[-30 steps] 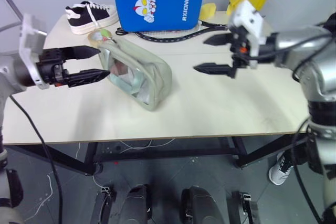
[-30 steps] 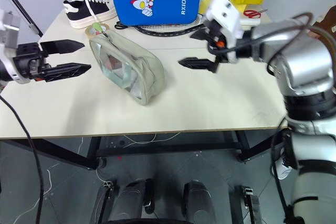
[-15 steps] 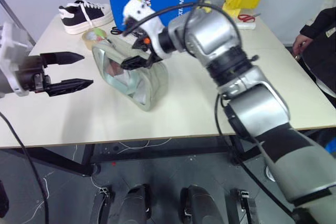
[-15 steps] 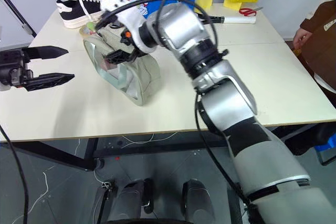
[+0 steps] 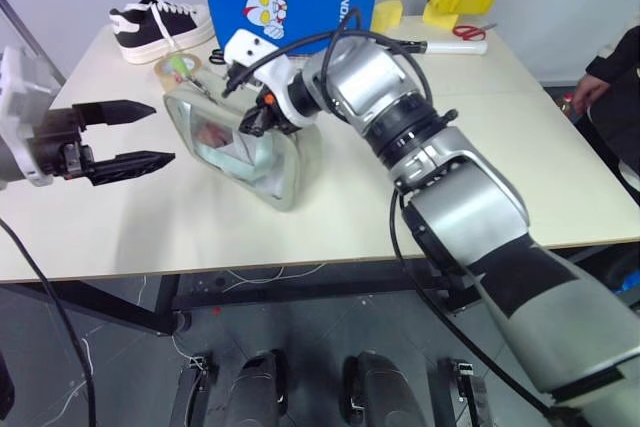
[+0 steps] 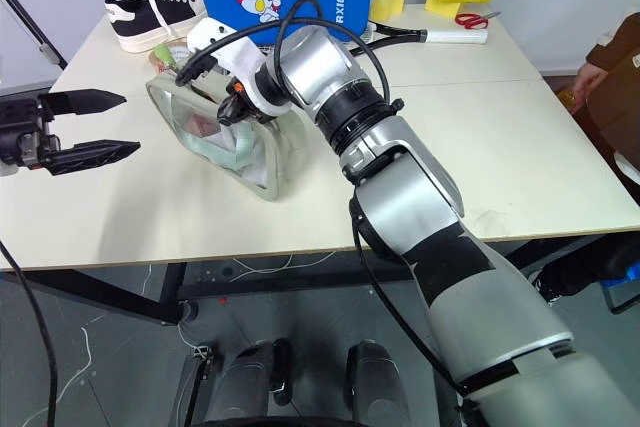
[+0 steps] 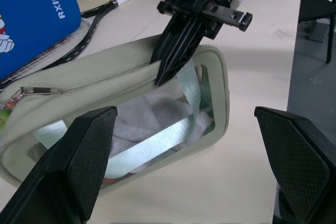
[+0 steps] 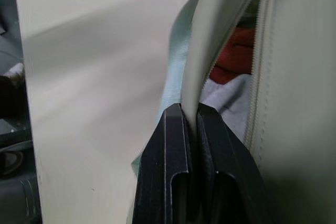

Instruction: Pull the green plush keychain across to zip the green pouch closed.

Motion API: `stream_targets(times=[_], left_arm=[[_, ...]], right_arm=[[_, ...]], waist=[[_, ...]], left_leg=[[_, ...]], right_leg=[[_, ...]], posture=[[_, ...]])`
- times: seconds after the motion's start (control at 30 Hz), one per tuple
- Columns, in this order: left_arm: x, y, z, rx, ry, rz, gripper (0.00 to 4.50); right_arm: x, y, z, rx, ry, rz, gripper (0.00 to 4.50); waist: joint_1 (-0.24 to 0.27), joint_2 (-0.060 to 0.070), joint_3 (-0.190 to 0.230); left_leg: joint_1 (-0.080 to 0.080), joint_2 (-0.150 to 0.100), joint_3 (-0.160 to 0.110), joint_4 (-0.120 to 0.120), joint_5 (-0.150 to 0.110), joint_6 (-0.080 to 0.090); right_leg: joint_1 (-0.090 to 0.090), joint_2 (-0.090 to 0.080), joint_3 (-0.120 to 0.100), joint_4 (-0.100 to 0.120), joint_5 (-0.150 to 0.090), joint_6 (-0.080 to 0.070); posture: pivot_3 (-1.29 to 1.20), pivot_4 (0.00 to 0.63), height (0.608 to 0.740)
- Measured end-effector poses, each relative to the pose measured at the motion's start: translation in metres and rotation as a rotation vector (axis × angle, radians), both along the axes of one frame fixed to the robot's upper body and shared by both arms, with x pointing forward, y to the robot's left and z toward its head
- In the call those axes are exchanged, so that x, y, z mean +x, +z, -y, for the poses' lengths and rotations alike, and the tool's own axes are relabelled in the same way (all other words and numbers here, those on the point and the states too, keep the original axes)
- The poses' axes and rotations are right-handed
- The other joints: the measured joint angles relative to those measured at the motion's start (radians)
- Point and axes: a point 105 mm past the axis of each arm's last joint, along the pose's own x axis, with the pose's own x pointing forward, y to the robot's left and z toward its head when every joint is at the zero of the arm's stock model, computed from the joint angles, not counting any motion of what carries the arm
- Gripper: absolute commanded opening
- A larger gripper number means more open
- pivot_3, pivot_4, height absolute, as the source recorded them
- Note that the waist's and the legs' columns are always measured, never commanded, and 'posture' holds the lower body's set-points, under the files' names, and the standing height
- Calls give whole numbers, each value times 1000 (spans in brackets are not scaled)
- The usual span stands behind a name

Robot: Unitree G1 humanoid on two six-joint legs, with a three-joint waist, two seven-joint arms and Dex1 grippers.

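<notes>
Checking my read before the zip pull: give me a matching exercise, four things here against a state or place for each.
Things:
1. right gripper
2. left gripper
3. green pouch
4. sneaker

States or places:
A. open, apart from the pouch
B. far table corner, beside the blue pad
C. shut on the pouch's edge
D. zipper partly open, red and white contents showing

Pairs: 1-C, 2-A, 3-D, 4-B

The right gripper (image 6: 232, 112) is pinched on the top edge of the pouch (image 6: 225, 137) on the table (image 6: 400, 157). The left gripper (image 6: 95, 125) hangs apart, its fingers spread
</notes>
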Motion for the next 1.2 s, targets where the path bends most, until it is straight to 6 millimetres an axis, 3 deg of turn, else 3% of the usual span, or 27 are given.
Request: stream_targets(times=[0.17, 0.23, 0.3, 0.43, 0.73, 1.2], left_arm=[[0, 0, 1, 5, -1, 1, 4500], [0, 0, 1, 8, -3, 0, 4500], [1, -1, 2, 13, -6, -3, 4500], [2, -1, 4, 16, -17, -6, 4500], [6, 2, 9, 19, -44, -10, 4500], [11, 1, 14, 30, -73, -8, 4500]], right_arm=[[-10, 33, 59, -61, 169, 175, 23], [-20, 28, 70, -95, 239, 204, 23], [-26, 10, 83, -141, 286, 186, 23], [-29, -6, 105, -181, 274, 174, 23], [-37, -6, 113, -197, 246, 170, 23], [-39, -7, 107, -149, 120, 108, 23]], waist=[[14, 0, 0], [12, -1, 0], [6, -1, 0], [3, 0, 0], [2, 0, 0], [3, 0, 0]], left_leg=[[-3, -1, 2, 1, 0, 0], [-2, -1, 2, 1, 0, 0], [-1, -1, 2, 1, 0, 0], [-1, 1, 1, 1, 2, -4], [-1, 2, 1, 1, 3, -4], [-1, 2, 1, 2, 3, -4]], right_leg=[[-1, -1, 1, -3, 2, 3], [-1, 0, 1, -2, 2, 3], [-1, 2, 1, 0, 2, 2], [-2, 5, 1, 0, 4, -1], [-2, 6, 1, 0, 4, -1], [-2, 6, 1, 0, 4, -2]], posture=[[0, 150, 740], [0, 150, 740], [0, 150, 740], [0, 150, 740], [0, 150, 740], [0, 150, 740]])
